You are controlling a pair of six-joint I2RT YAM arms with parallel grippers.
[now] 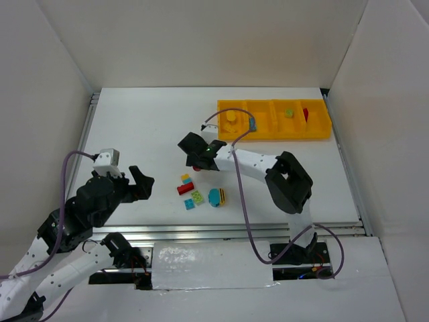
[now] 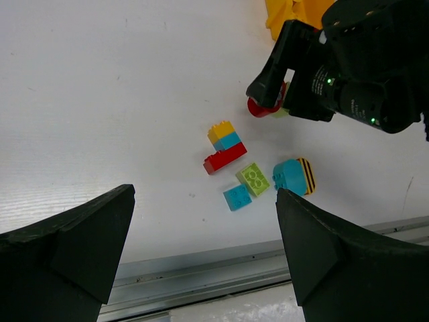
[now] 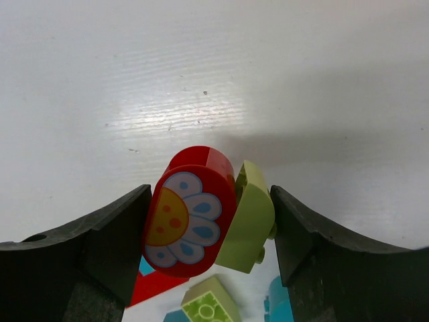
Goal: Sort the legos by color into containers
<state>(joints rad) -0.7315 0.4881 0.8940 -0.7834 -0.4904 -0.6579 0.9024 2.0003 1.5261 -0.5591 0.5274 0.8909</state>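
My right gripper (image 1: 198, 158) is shut on two legos pressed side by side: a rounded red brick with a flower print (image 3: 191, 211) and a light green brick (image 3: 249, 218). They also show in the left wrist view (image 2: 259, 107). Below them on the table lie a yellow, blue and red stack (image 1: 185, 183), a light green brick (image 1: 198, 196), a small blue brick (image 1: 190, 204) and a rounded blue brick with a striped end (image 1: 216, 196). The yellow tray (image 1: 275, 136) holds a yellow brick (image 1: 231, 117), a green brick (image 1: 289, 113) and a red brick (image 1: 305, 114). My left gripper (image 1: 137, 182) is open and empty, left of the loose bricks.
The right arm's purple cable (image 1: 231, 137) runs across the tray's left end. A metal rail (image 1: 234, 231) borders the table's near edge. White walls enclose the table on three sides.
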